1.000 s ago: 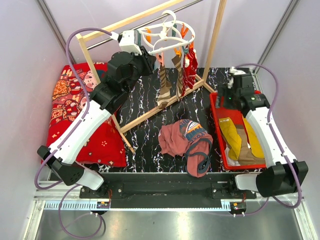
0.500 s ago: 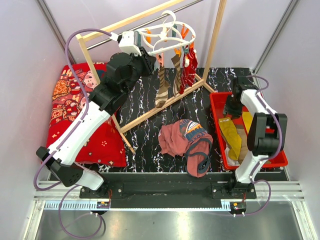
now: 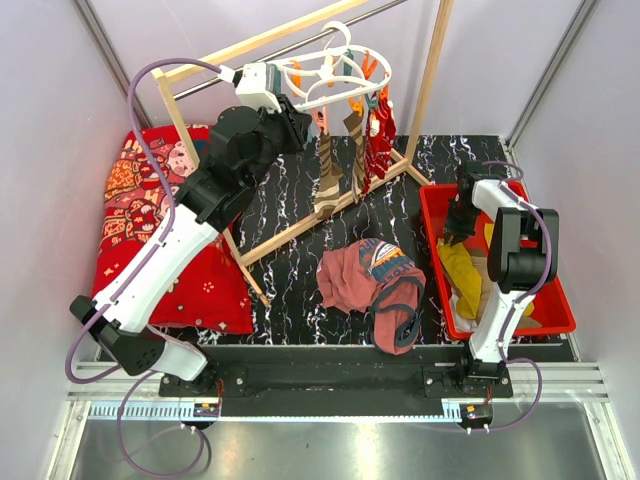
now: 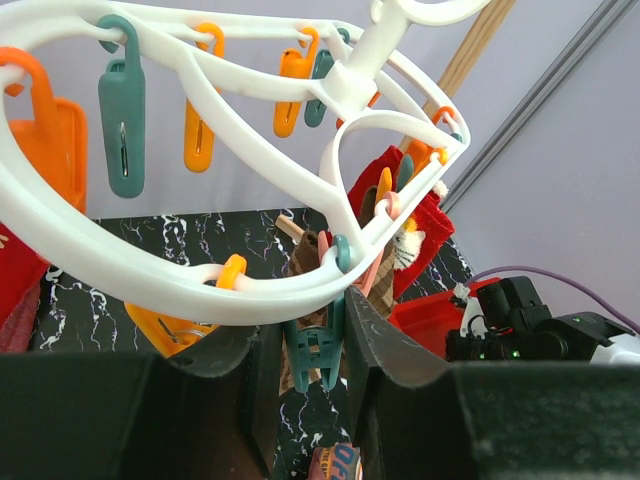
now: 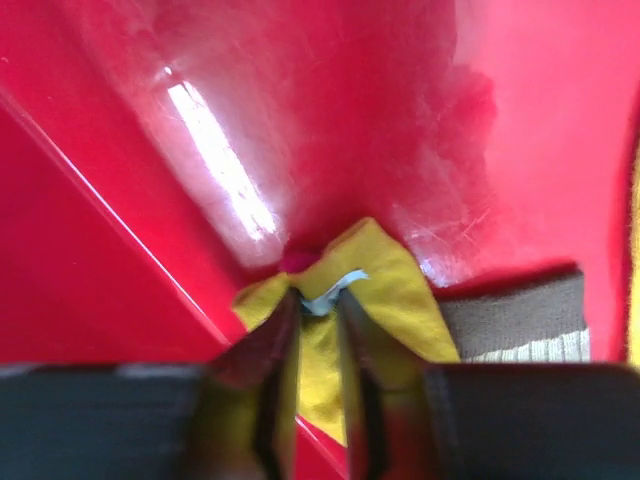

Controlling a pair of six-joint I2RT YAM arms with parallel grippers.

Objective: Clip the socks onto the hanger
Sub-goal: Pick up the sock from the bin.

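Note:
The white hanger (image 3: 335,75) hangs from the rack rail, with two brown striped socks (image 3: 328,175) and a red sock (image 3: 380,135) clipped under it. My left gripper (image 3: 297,103) is up at the ring (image 4: 150,270), shut on a teal peg (image 4: 318,350) that sits between its jaws (image 4: 318,340). My right gripper (image 3: 455,228) is down in the red tray (image 3: 432,215), its jaws (image 5: 318,300) shut on a fold of a mustard yellow sock (image 5: 385,290). The rest of that sock (image 3: 462,270) lies along the tray. A brown sock cuff (image 5: 515,320) lies beside it.
A rust-maroon garment (image 3: 375,285) lies crumpled in the middle of the black marbled table. A red cartoon-print cushion (image 3: 150,220) is on the left. The wooden rack's poles (image 3: 430,80) and base bar (image 3: 300,225) cross the back half.
The right arm folded and reached down into the tray's far corner, and its jaws closed on the yellow sock. The left gripper stayed on the peg.

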